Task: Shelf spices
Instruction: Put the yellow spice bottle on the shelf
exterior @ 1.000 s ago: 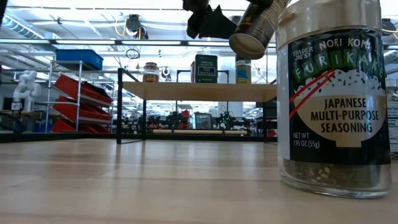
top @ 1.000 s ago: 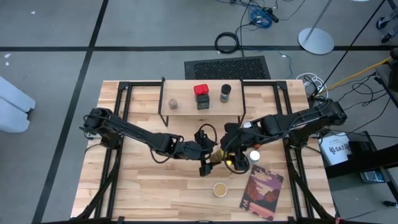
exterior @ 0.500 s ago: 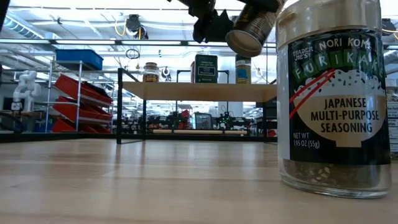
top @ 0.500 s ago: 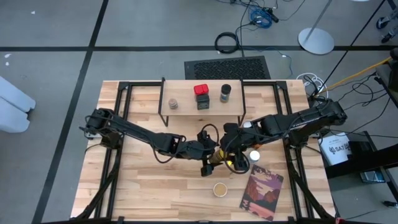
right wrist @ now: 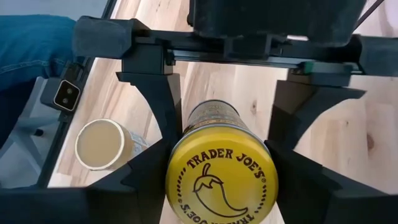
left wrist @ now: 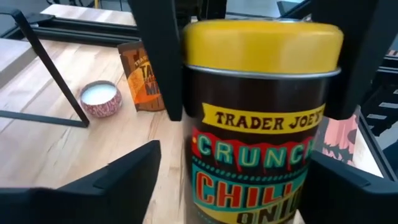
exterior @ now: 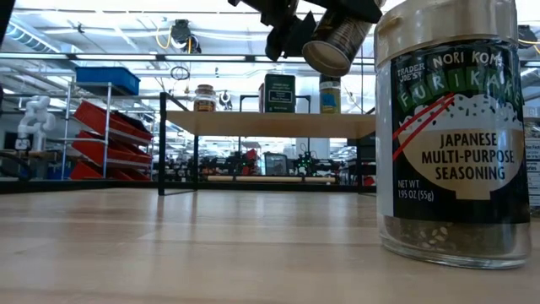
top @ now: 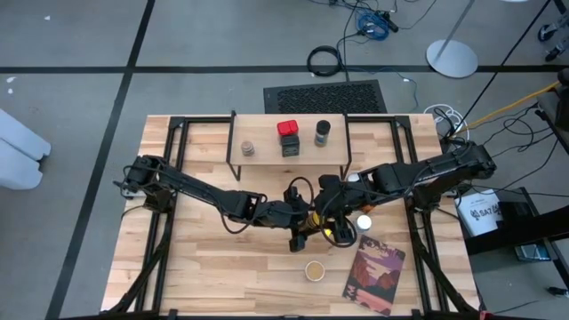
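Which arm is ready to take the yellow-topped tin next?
Probably the left. The right end effector grips the yellow-lidded dark round tin in the air, and the left end effector has its open fingers on either side of it, so it only needs to close.

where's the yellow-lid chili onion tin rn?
The chili onion tin is in the air over mid-table, between the left gripper and the right gripper, in front of the shelf; the right gripper's fingers grip it, the left's flank it.
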